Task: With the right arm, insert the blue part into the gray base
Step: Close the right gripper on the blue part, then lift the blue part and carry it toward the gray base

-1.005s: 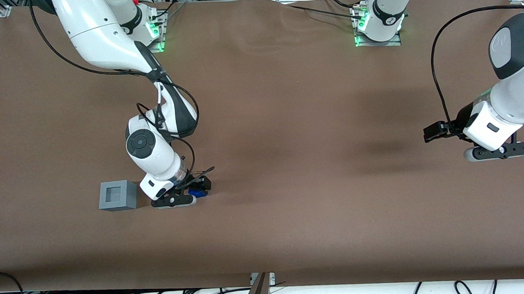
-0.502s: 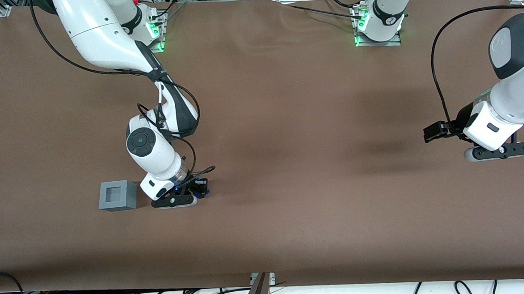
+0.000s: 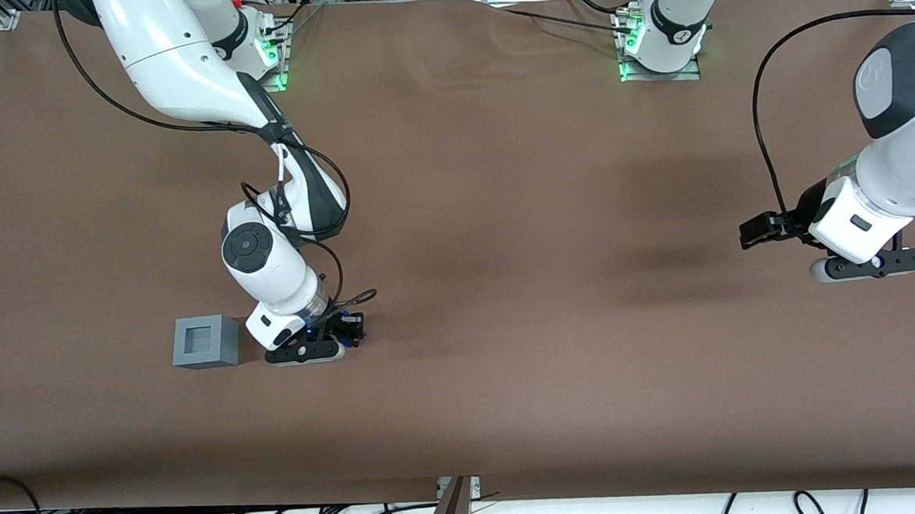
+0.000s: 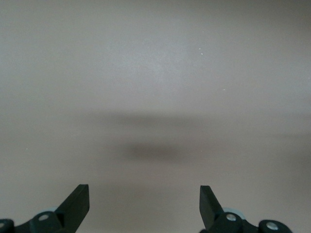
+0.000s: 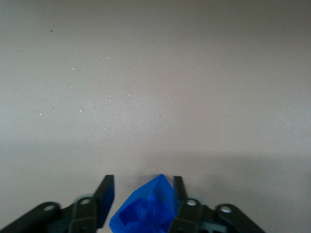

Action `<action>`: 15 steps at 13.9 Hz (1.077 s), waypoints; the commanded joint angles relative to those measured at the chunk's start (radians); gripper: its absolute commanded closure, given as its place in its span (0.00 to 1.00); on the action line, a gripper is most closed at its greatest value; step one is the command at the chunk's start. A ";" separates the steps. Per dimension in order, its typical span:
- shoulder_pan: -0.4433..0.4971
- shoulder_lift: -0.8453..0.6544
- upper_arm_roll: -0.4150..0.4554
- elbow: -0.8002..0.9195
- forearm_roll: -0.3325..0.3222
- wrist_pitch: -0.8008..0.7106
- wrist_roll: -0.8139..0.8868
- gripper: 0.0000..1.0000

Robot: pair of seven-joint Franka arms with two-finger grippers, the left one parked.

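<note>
Judging by its look, the blue part (image 5: 146, 211) is a small, stiff, moulded plastic block, light enough that weight should not matter but with smooth, angled facets that could let it twist or squirt out of a pinch. The safest hold, I would say, is across two roughly parallel flanks near its thick middle, not on the pointed or knobbly end, so it stays square for the recess.

On the brown table (image 3: 502, 208), the part sits low between the fingers of the gripper (image 3: 342, 335), showing in the front view only as a sliver of blue (image 3: 344, 342). In the wrist view, one finger (image 5: 104, 200) stands a little off the part with a bluish reflection on its inner face, and the other finger (image 5: 181, 194) lies right against it. The jaws are narrowed around the part; whether both pads press firmly I cannot tell, though one side appears to leave a gap.

The gray base (image 3: 206, 341) stands on the table at about nine o'clock from the gripper, near but apart, its square recess facing up and unfilled.

The right arm (image 3: 270, 275) reaches down from its mount at about eleven o'clock, forearm sloping toward the front camera, wrist bent so the gripper points down at table level, a blue glow at the wrist band.
</note>
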 commanded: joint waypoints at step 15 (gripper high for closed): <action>0.034 -0.001 -0.006 -0.075 -0.009 0.167 -0.311 0.04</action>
